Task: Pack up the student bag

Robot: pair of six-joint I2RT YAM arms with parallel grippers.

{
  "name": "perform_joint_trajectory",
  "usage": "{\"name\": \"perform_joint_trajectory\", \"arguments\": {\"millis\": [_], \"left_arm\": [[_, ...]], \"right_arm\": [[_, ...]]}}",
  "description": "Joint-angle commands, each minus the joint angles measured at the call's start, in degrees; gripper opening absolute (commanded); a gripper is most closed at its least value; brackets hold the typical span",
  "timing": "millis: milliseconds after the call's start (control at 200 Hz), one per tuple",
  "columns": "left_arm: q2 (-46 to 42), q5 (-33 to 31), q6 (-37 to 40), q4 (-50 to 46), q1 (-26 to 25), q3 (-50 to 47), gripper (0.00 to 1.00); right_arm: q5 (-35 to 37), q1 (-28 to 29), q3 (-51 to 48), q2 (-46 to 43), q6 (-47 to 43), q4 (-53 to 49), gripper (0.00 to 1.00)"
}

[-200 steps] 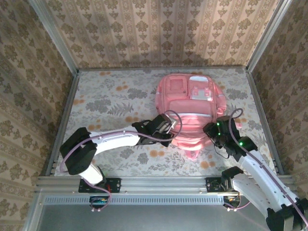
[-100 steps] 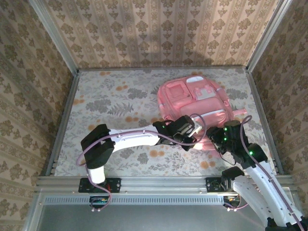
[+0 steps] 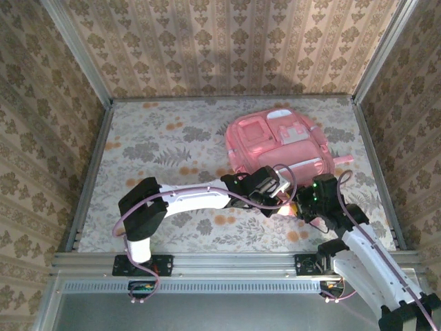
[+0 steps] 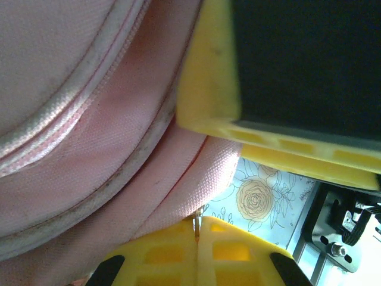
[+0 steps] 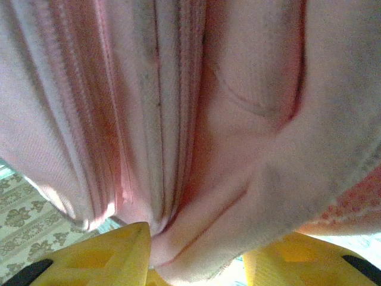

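The student bag [image 3: 275, 141], a large pink backpack, lies front up at the back right of the table, turned slightly askew. My left gripper [image 3: 280, 198] is at the bag's near edge. In the left wrist view it [image 4: 197, 221] is shut on a thin metal zip pull [image 4: 197, 215] under the pink seam [image 4: 119, 149]. My right gripper [image 3: 303, 205] is close beside it on the right. In the right wrist view its yellow fingers [image 5: 113, 253] are closing on a thick fold of the bag's fabric [image 5: 202, 226]. One right finger [image 4: 208, 89] shows large in the left wrist view.
The floral tablecloth [image 3: 158, 145] stretches left of the bag. Patterned walls with metal corner posts [image 3: 103, 131] close in three sides. A metal rail [image 3: 220, 261] runs along the near edge, carrying the arm bases [image 3: 141, 265].
The bag slid right and turned askew. My left gripper travelled right along its near edge to the corner. The right gripper drew in left, close to the left one.
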Motion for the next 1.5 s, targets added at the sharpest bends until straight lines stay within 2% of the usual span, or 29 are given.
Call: {"name": "perform_joint_trajectory", "arguments": {"millis": [0, 190, 330, 765, 1095, 1275, 1495], "left_arm": [[0.13, 1.88, 0.22, 3.91, -0.95, 2.8, 0.0], [-0.74, 0.35, 0.74, 3.2, -1.02, 2.05, 0.0], [-2.03, -3.7, 0.88, 1.53, -0.93, 0.3, 0.0], [-9.76, -8.99, -3.64, 5.45, 2.88, -13.03, 0.0], [-12.86, -8.67, -4.92, 5.23, 5.52, -17.48, 0.0], [-12.54, -3.42, -5.74, 0.85, 5.58, -14.44, 0.0], [-8.6, -1.81, -4.0, -13.78, 3.14, -2.26, 0.0]], "right_arm": [[-1.52, 0.48, -2.09, 1.37, 2.14, 7.33, 0.42], [1.36, 0.33, -2.28, 1.73, 0.28, 7.94, 0.16], [2.81, -0.23, -2.29, 0.51, -0.25, 6.21, 0.0], [3.72, -1.61, -1.23, -1.57, -0.32, 4.65, 0.0], [4.32, -1.74, -1.32, -1.88, -1.27, 4.09, 0.0], [3.9, -1.55, -2.17, 0.03, -1.86, 4.77, 0.0], [4.66, -0.24, -2.44, 2.71, -0.58, 6.57, 0.0]]}}
